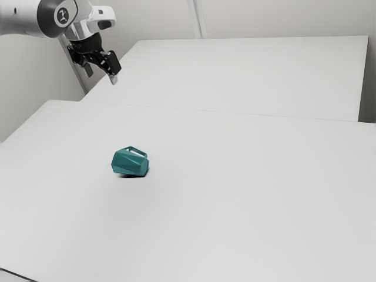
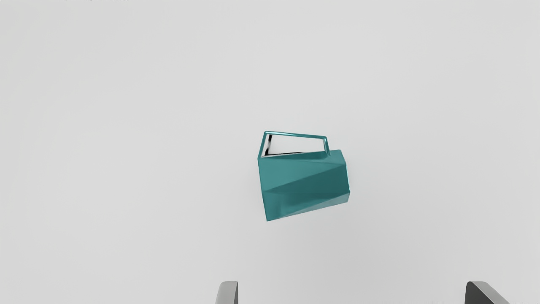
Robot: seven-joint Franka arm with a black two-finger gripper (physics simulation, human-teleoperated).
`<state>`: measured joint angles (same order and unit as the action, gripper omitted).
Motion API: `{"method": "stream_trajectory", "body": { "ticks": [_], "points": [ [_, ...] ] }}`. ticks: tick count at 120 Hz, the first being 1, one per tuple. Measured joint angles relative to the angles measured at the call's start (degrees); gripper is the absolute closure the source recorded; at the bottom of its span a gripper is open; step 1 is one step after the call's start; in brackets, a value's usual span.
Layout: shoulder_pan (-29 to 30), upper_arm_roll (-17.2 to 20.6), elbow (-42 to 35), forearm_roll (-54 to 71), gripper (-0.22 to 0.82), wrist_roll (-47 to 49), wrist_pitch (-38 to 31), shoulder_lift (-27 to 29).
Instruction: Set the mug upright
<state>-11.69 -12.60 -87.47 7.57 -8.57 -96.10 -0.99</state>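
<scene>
My gripper (image 1: pixel 101 75) hangs high above the table at the exterior view's upper left, well away from the mug. A teal faceted mug (image 1: pixel 130 163) lies on its side on the table, its flat base toward the exterior view's right and its handle on the far side. In the wrist view the mug (image 2: pixel 304 181) lies beyond the fingertips, its angular handle sticking out on the side away from them. The gripper (image 2: pixel 352 291) is open, its two fingers wide apart with nothing between them. The inside of the mug is hidden.
The white table (image 1: pixel 235 200) spreads around the mug. Behind it, a second white surface (image 1: pixel 252 73) extends toward the pale wall. A thin dark line (image 1: pixel 17 275) crosses the exterior view's lower left corner.
</scene>
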Motion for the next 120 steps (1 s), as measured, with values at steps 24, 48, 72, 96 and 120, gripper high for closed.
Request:
{"method": "stream_trajectory", "body": {
  "ticks": [24,48,72,96,120],
  "points": [
    [-0.77,-0.16,-0.65,-0.22,0.02,-0.06,-0.1,0.46],
    [-2.81,-1.52,-5.03,-1.24,0.02,0.06,-1.32,3.0],
    [-3.36,-7.69,-11.58,-5.13,0.02,0.26,-4.13,4.91],
    [-2.99,-14.89,-15.0,-11.1,0.02,0.2,-5.8,4.41],
    [-3.81,-20.03,-19.52,-20.48,0.02,-2.86,-7.65,2.29]
  ]
}}
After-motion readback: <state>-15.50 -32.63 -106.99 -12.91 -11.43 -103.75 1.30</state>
